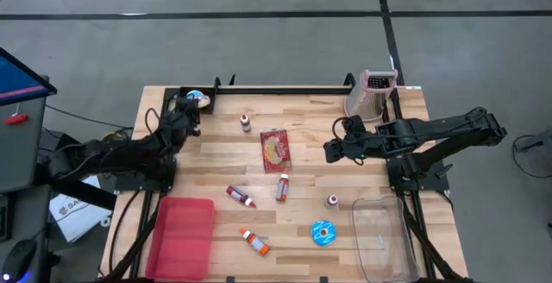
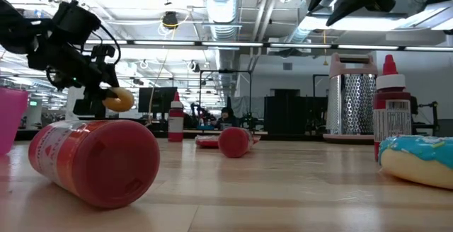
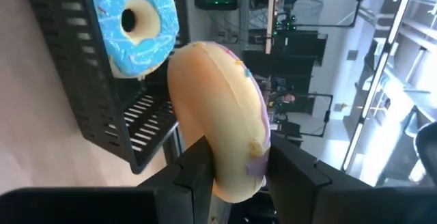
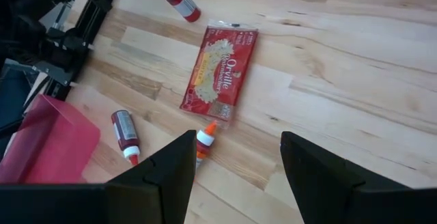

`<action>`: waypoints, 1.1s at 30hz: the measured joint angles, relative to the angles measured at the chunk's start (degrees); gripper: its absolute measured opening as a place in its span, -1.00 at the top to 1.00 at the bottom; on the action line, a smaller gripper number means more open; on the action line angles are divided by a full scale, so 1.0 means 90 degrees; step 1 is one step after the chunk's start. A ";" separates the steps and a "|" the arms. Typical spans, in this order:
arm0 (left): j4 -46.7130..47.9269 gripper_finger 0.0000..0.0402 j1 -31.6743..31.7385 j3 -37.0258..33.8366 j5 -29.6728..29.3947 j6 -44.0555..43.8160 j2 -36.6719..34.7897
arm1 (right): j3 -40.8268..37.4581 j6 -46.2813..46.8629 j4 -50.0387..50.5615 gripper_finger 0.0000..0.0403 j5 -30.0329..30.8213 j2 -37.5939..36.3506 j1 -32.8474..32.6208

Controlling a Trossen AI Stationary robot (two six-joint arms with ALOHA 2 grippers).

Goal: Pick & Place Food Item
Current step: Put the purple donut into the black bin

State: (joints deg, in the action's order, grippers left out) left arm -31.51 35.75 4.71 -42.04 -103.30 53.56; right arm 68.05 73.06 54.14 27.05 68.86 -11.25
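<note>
Nearest the low camera: red bottle [image 2: 95, 163] on its side, cap end away, with a blue-iced donut [image 2: 417, 158] at 3 o'clock of it on the table [image 2: 283, 189]. Task item is a yellow donut [image 3: 220, 118], pinched at its lower rim between the left claw's [image 3: 235, 176] two fingers [image 3: 194, 173], jaws part-closed on it. Donut stands on edge, ring plane roughly in line with the fingers, most of it projecting forward beyond the tips; no long axis to speak of, being a ring. Low view shows it held out in front of the claw, clear of the table. High view puts the left claw [image 1: 184, 116] at the table's 10 o'clock corner, just beside a black rack [image 1: 185, 93]. Second blue donut [image 3: 134, 24] leans in the rack [image 3: 95, 101], close to the held one; contact cannot be told. Right claw [image 1: 332, 151] hovers over the table around 2 o'clock from centre, fingers [image 4: 171, 176] part open, holding nothing. Below it: popcorn bag [image 4: 220, 70], long axis running toward and away from the claw, and small bottles [image 4: 125, 135] scattered at 6 to 8 o'clock of the bag.
</note>
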 joint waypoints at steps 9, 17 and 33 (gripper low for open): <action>-0.0990 0.43 0.0558 0.0000 0.0626 0.0286 0.0771 | 0.0000 -0.0022 0.0053 -0.02 -0.0002 0.0000 -0.0003; -0.1085 0.43 0.0820 0.0456 0.0886 0.0447 0.1461 | 0.0000 0.0008 0.0098 -0.02 -0.0020 0.0000 -0.0005; -0.1066 0.43 0.1289 0.0755 0.1383 0.0946 0.1858 | 0.0000 0.0121 0.0078 -0.02 -0.0029 0.0000 -0.0005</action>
State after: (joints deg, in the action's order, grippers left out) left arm -41.10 47.35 11.51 -29.59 -94.79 70.28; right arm 68.05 74.15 54.84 26.79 68.86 -11.29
